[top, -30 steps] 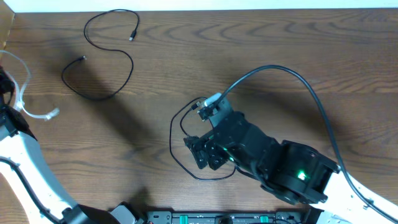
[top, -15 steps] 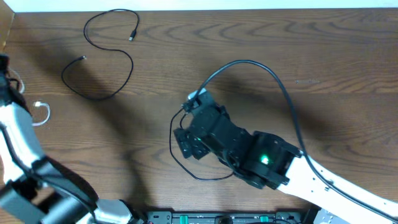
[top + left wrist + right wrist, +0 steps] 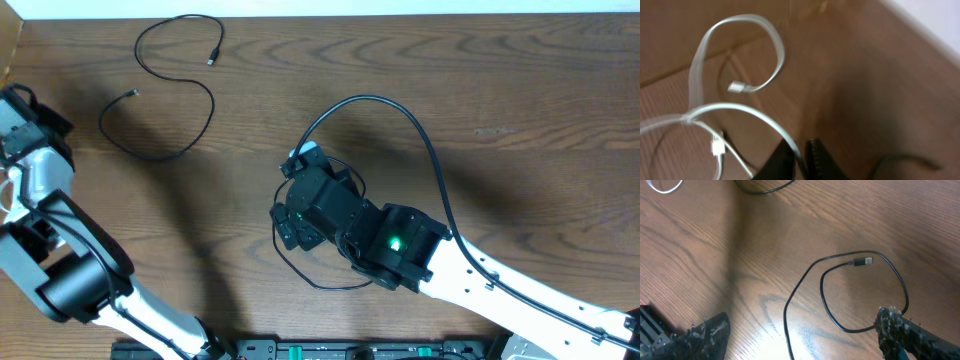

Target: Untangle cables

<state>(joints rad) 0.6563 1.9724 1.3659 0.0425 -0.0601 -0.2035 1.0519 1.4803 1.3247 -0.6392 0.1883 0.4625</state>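
A white cable [image 3: 777, 47] curls in loops over the wood in the left wrist view, one plug [image 3: 737, 88] lying free. A strand of it runs between the fingertips of my left gripper [image 3: 802, 157], which is shut on it at the table's far left edge. One black cable [image 3: 211, 105] lies spread out at the back left. A second black cable [image 3: 825, 300] loops on the table under my right gripper [image 3: 800, 332], its plug [image 3: 862, 261] just ahead. That gripper [image 3: 283, 195] stands wide open, a finger on either side of the loop, touching nothing.
The right arm's thick black cable [image 3: 400, 110] arches over the table's middle. A pale wall or edge [image 3: 930, 25] runs along the far side. The table's front rail [image 3: 350, 350] lies near the arm bases.
The left arm has swung along the left edge, lowering the white cable toward the table, where the arm mostly hides it. The right gripper has moved left over the black loop.
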